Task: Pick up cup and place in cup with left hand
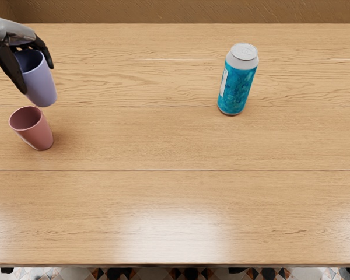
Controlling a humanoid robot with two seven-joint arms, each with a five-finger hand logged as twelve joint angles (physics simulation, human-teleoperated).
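Clearly, the left hand (16, 42) is clamped on the purple cup (41, 85), held between its dark fingers, with the pink cup (38, 135) near the hand on the desk (163, 140).

I see a blue can with a silver top (237, 84) upright right of centre on the wooden table (175, 216).

Left hand (16, 39) grasping lavender cup (41, 84); pink cup (39, 135) near; blue can (238, 87) upright.
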